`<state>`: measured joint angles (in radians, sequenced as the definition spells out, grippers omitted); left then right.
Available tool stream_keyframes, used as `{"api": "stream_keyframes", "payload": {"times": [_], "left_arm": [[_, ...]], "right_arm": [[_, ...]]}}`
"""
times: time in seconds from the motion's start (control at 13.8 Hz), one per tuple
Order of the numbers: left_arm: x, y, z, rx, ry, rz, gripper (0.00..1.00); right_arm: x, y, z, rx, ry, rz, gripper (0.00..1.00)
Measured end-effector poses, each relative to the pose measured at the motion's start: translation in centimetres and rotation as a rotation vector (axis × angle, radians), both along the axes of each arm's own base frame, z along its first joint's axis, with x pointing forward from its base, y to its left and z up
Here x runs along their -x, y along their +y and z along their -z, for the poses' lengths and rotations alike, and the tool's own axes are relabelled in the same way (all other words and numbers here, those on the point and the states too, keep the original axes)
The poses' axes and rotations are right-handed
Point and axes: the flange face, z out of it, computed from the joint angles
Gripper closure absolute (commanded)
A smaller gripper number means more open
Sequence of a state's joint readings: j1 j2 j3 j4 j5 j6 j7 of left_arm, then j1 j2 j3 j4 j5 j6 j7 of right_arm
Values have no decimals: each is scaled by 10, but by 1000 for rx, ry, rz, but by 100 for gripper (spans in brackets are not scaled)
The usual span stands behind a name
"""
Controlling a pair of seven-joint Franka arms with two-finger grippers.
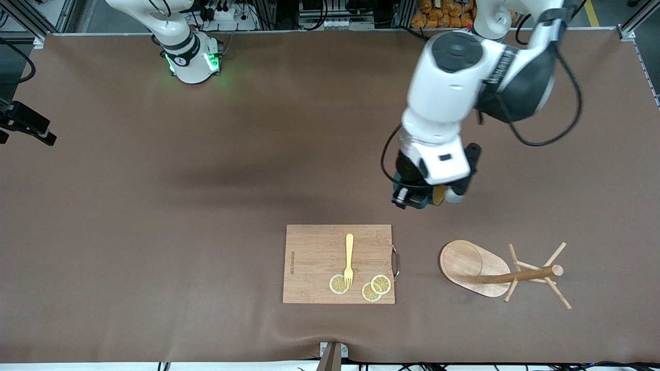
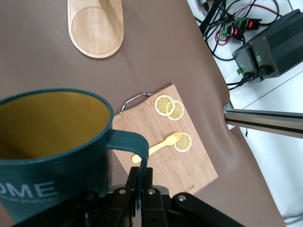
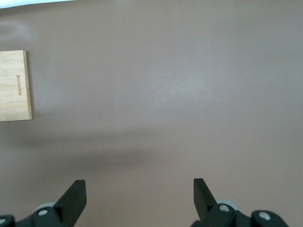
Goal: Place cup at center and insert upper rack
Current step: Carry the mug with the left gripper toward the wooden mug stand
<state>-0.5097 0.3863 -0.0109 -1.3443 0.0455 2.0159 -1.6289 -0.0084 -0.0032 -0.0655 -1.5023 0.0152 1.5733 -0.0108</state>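
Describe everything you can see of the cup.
The cup is dark teal outside and yellowish-tan inside, with pale lettering on its wall and a teal handle. It looks empty. The left gripper holds it by the handle, tipped well over to the side, in the air over bare table. Nothing else touches it.

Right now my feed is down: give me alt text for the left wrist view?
The left gripper holds the teal cup by its handle above the brown table. Below lie a wooden cutting board carrying a yellow fork and three lemon slices, and the mug tree's oval base.
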Motion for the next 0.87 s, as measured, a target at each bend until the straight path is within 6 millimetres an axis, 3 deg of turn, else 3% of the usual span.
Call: {"api": "stream_keyframes", "payload": {"times": [0.58,0.87], "left_arm": [[-50,119,-22,438,104,-41,100],[-67,165,-21,598,93,-59,100]], "right_arm": [[1,0,1,-1,10,0,0],[1,0,1,-1,12,1,0]]}}
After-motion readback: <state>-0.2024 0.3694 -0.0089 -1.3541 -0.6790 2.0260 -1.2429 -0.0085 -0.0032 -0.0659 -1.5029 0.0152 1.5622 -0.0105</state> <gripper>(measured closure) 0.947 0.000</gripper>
